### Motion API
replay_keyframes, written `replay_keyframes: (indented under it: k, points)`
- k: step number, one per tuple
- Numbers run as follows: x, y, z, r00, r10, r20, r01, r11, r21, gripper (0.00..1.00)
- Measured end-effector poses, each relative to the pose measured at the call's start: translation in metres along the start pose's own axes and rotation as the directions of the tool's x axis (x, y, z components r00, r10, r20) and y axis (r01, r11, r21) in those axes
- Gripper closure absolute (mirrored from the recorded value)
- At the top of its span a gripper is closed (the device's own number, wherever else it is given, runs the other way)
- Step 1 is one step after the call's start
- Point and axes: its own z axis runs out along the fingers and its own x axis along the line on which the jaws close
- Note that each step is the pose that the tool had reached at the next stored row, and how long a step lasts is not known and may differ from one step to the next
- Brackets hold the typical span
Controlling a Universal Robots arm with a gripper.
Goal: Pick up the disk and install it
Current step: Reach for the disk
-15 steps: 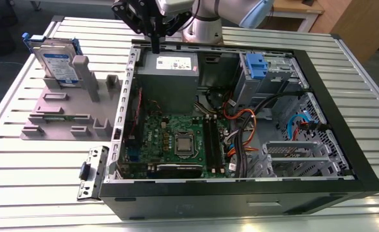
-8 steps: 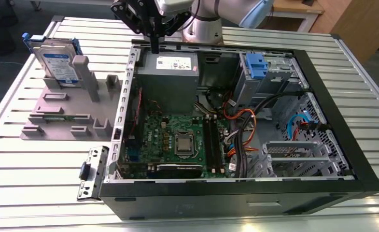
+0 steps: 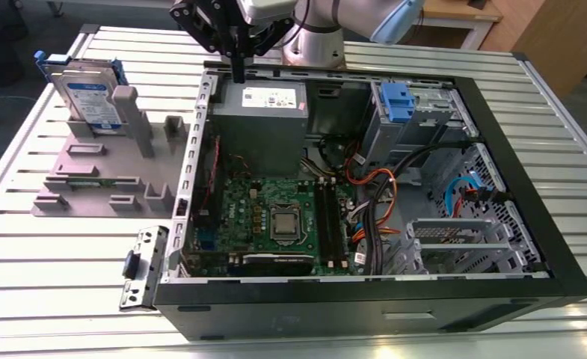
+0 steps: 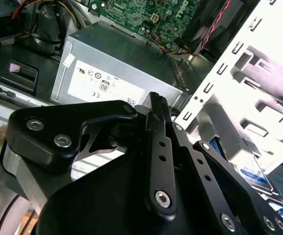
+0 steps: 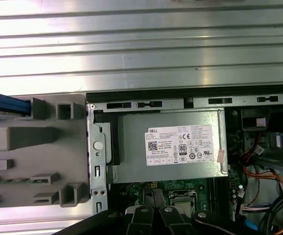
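Overhead, the jaws hang shut and empty above the power supply [image 3: 263, 120], well apart from the disk [image 3: 86, 93].
Over on the exterior view's left, the disk stands upright in a grey holder [image 3: 93, 168] on the slatted surface [image 3: 14, 247], just outside the open case [image 3: 532, 157]. Its blue bracket [image 5: 4, 104] shows beside the holder in the first wrist view. The two black fingers [image 4: 155, 117] meet at their tips with nothing between them, pointing down near the supply's edge by the case wall. Inside the case the motherboard [image 3: 273, 217] lies just beside the supply.
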Motion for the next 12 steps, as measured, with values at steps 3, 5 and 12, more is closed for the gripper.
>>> replay_keyframes:
  k: [3,5,12]
  points:
    - [0.0007,0.0,0.0,1.0,0.0,0.0,0.0,1.0,0.0,0.9]
    - [0.0012,-0.0001,0.0001,1.0,0.0,0.0,0.0,1.0,0.0,0.9]
    - [0.0029,-0.0002,0.0001,1.0,0.0,-0.0001,0.0,1.0,0.0,0.9]
